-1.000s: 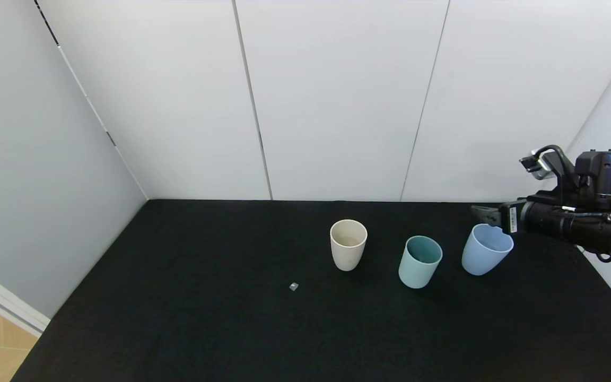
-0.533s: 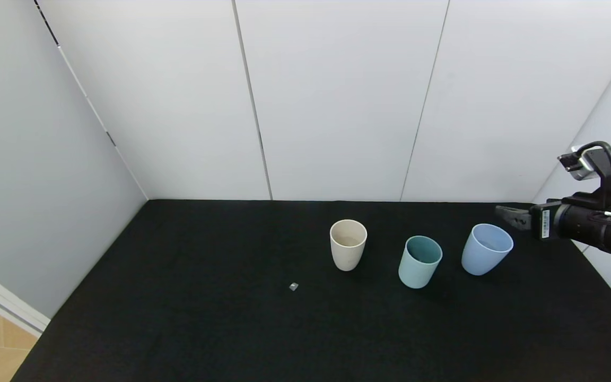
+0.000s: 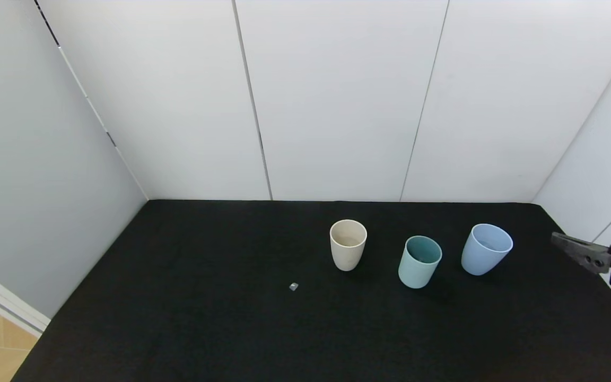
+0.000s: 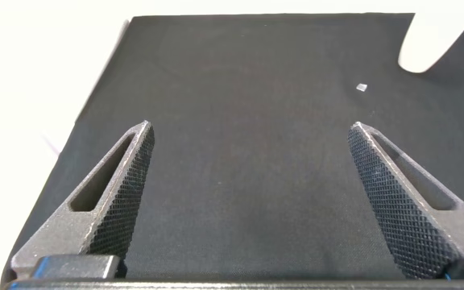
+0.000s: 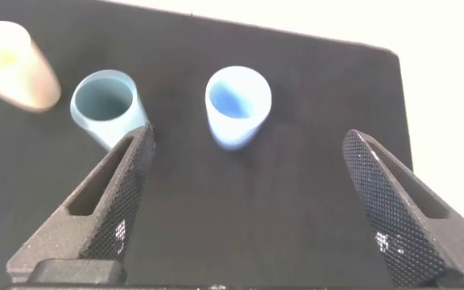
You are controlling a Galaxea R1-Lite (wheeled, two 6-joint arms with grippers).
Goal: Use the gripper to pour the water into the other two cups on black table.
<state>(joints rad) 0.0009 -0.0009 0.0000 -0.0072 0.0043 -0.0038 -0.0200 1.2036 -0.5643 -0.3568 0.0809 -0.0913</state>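
Three matte handleless cups upright in a row on my black worktop (image 3: 178, 318): cream cup (image 3: 348, 245), teal cup (image 3: 420, 261), periwinkle cup (image 3: 486, 249). My right hand (image 5: 248, 205) spread, empty, beside the periwinkle one. Left hand (image 4: 252, 201) spread, parked.

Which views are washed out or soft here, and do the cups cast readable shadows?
Head view: even light, sharp; the teal cup and blue cup throw only faint shadows on the black table. Right wrist view: the background beyond the table blows out to white, and the beige cup is soft. Left wrist view: the beige cup is overexposed, nearly featureless.
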